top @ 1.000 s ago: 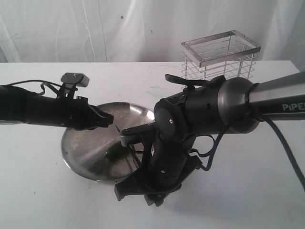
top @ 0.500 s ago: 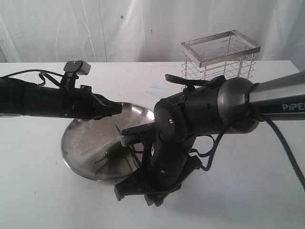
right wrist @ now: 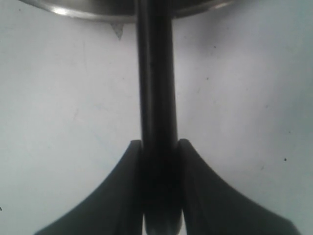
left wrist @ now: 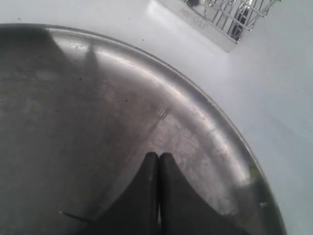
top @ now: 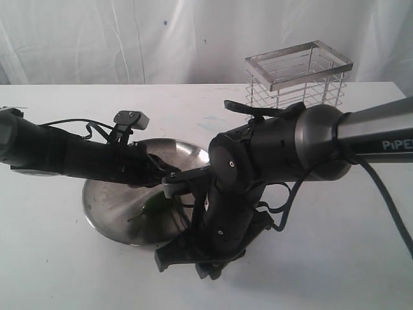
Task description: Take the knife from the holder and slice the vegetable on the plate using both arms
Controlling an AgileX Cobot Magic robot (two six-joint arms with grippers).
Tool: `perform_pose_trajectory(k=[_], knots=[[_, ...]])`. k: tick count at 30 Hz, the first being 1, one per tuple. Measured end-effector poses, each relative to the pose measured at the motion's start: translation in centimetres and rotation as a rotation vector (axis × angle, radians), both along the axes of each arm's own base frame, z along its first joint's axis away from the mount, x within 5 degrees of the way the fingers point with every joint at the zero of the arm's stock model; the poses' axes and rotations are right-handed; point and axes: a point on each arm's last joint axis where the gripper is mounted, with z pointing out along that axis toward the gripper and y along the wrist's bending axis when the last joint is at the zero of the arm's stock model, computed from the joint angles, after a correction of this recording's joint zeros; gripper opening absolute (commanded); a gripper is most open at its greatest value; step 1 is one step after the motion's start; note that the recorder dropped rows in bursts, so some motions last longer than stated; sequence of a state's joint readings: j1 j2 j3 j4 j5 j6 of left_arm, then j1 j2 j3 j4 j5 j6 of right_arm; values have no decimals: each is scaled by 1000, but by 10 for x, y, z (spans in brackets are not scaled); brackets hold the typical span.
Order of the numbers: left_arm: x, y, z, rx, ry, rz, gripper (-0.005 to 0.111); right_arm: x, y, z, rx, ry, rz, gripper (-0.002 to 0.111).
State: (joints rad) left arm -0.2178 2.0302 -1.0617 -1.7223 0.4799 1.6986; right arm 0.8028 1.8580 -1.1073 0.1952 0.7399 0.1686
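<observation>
- Right end effector point(right wrist: 159, 145) is clamped partway closed on the black handle of the knife point(right wrist: 155, 73); the knife runs out over the rim of the plate point(top: 110, 200), and its tip is out of view
- Left end effector point(left wrist: 159, 156) is fully closed and empty, hanging low over the bare steel inside the plate
- vegetable point(top: 155, 205) lies on the plate, on the side toward the tabletop's near edge, close under the right arm point(top: 277, 155); nothing pins it
- likely risk: the small chilli rolls or skids on the smooth steel once the blade presses, since the left fingers are not on it
- the two arms crowd the same side of the plate; the left arm point(top: 71, 155) reaching further could strike the right wrist or the blade
- pressure on the raised rim could tip or slide the plate
- the narrow handle might twist in the grip
- open tabletop point(top: 51, 258) lies toward the left and near edges; the holder point(top: 298, 74) stands well apart near the far right corner, clear of both arms
</observation>
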Motion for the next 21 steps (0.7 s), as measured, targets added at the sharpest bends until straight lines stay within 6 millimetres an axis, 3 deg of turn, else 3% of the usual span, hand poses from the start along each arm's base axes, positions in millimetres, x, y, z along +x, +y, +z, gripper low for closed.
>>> perform_pose_trajectory(k=[9, 21], knots=[[5, 3, -18, 72, 32, 42, 0, 0, 0, 0, -3, 3, 3, 0], [6, 4, -12, 76, 14, 48, 0, -2, -2, -1, -23, 27, 9, 0]])
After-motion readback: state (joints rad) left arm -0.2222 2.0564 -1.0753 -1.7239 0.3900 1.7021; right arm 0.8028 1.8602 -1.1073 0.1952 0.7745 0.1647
